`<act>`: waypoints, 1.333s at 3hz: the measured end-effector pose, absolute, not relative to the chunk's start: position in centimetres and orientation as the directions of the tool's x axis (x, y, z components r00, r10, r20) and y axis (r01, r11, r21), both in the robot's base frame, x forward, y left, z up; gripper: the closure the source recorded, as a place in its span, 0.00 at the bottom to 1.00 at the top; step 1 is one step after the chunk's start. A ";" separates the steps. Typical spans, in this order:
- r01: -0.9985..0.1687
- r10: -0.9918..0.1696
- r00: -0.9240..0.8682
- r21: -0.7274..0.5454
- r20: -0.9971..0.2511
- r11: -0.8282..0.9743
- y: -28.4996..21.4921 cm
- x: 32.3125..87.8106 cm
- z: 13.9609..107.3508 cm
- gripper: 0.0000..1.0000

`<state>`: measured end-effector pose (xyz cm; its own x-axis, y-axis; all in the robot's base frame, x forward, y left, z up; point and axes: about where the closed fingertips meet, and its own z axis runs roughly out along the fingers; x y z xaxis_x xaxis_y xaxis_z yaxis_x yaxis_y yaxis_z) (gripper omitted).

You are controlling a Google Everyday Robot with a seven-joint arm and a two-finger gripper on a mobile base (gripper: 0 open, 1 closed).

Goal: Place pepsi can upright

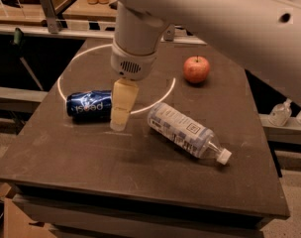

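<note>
dark blue metal pepsi can (89, 104) lies on its side on the dark brown table (140, 182), so it needs standing up. my cream tool (120, 119) hangs just beside one end, prob to grab it; holds nothing, can't tell how open.

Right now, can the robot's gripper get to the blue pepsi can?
Probably yes. The gripper hangs right beside the pepsi can, nothing between them; the bottle lies on its other side.
</note>
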<state>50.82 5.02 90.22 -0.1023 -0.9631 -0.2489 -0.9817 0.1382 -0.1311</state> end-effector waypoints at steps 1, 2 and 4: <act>-0.990 -0.961 -0.062 -0.106 -0.269 0.094 8.1 50.8 88.7 0.00; -0.993 -0.964 -0.036 -0.099 -0.264 0.064 11.5 51.1 87.3 0.00; -0.994 -0.973 -0.005 -0.109 -0.232 0.031 14.9 52.5 84.9 0.00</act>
<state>52.54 14.94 84.86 -0.0049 -0.9727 -0.2321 -0.9935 0.0310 -0.1091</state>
